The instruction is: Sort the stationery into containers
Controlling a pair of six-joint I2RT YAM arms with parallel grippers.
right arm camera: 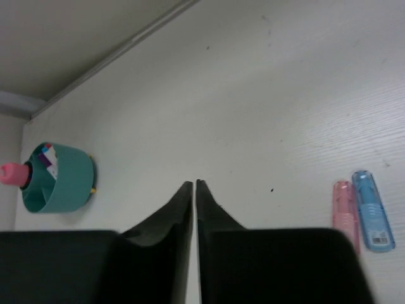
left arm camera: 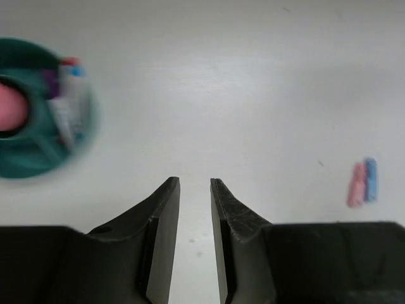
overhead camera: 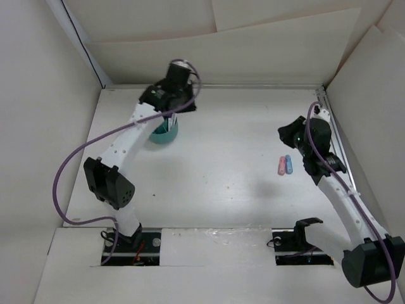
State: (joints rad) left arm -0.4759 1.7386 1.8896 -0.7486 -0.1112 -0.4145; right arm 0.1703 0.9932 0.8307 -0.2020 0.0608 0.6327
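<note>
Pink stub [right arm camera: 343,214] and blue stub [right arm camera: 373,212] side by side, off beside the seemingly clenched, empty right gripper [right arm camera: 194,184]

Teal cup [overhead camera: 166,134]: round, upright, inner dividers, far left of table [overhead camera: 221,120]. White pens [right arm camera: 45,155] standing in one compartment, coloured ends up. Pink piece [right arm camera: 11,173] protruding from another compartment. Pink stub [overhead camera: 281,166] and blue stub [overhead camera: 288,164]: flat, side by side, touching, right side, well apart from cup.

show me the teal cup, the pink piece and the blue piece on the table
teal cup [right arm camera: 68,185]: right wrist view, outer wall
pink piece [right arm camera: 345,212]: right wrist view, mid body
blue piece [right arm camera: 373,211]: right wrist view, mid body
</note>
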